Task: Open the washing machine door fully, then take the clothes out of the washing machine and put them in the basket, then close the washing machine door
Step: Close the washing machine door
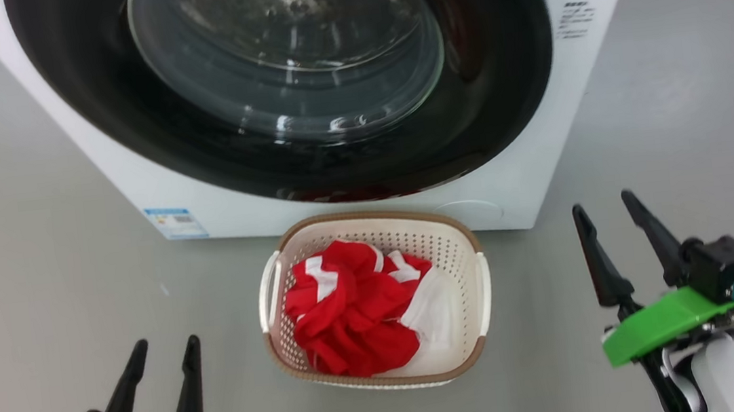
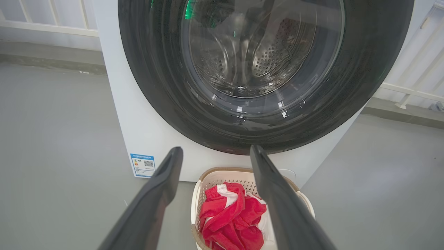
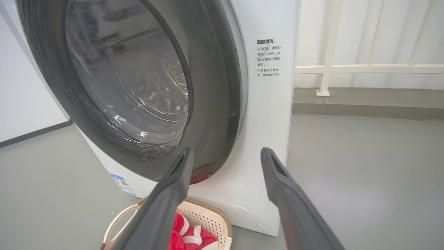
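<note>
The washing machine (image 1: 538, 147) stands ahead, and its black-rimmed door (image 1: 284, 64) lies flat against the front, glass bowl facing me. On the floor just before it sits the cream basket (image 1: 369, 223), with the red and white clothes (image 1: 351, 310) piled inside. My left gripper (image 1: 162, 350) hovers open at the lower left, left of the basket. To the basket's right, my right gripper (image 1: 602, 205) is open too, with nothing between its fingers. In the left wrist view the door (image 2: 263, 132), the basket (image 2: 215, 173) and the clothes (image 2: 229, 215) lie beyond the open left gripper (image 2: 215, 151).
Grey floor (image 1: 41, 281) surrounds the machine. A blue label (image 1: 176, 222) sits low on its front left, and a round white flap (image 3: 239, 215) is at its lower right. A white railing (image 3: 347, 67) runs behind the machine to the right.
</note>
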Controlling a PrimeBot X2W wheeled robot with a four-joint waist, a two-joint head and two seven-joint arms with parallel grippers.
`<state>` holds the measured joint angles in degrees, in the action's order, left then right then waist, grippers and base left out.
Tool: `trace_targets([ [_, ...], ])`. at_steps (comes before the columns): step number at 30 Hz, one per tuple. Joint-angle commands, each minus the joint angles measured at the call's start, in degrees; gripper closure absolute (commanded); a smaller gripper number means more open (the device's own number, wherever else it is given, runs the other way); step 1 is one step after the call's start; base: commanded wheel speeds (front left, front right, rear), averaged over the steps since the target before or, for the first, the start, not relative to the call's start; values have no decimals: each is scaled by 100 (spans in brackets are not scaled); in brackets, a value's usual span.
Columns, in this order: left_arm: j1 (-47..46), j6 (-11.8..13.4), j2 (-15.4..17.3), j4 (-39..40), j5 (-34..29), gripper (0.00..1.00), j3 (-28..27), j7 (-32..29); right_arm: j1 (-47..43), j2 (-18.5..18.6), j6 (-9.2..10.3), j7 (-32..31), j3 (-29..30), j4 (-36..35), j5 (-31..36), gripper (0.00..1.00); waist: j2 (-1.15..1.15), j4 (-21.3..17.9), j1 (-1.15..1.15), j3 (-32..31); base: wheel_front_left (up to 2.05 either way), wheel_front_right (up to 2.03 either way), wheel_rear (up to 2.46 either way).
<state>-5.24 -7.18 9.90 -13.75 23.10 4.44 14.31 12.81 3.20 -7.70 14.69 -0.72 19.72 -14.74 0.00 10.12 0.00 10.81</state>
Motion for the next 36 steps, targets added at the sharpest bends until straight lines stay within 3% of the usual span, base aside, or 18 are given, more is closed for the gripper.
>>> trace_targets([
  [1, 13, -31, 168, 97, -29, 0, -258, 69, -95, -33, 21, 31, -111, -172, -76, 0, 0, -180, 0, -189, 0, 0, 0],
  [17, 457, -31, 267, 120, -81, 0, -510, 69, -1080, -33, 21, 31, 173, -250, -90, 0, 0, -674, 0, -738, 0, 0, 0],
  [36, 724, -31, 291, 393, -115, 0, -545, 69, -1558, -33, 21, 31, 331, -423, -77, 0, 0, -929, 0, -974, 0, 0, 0],
])
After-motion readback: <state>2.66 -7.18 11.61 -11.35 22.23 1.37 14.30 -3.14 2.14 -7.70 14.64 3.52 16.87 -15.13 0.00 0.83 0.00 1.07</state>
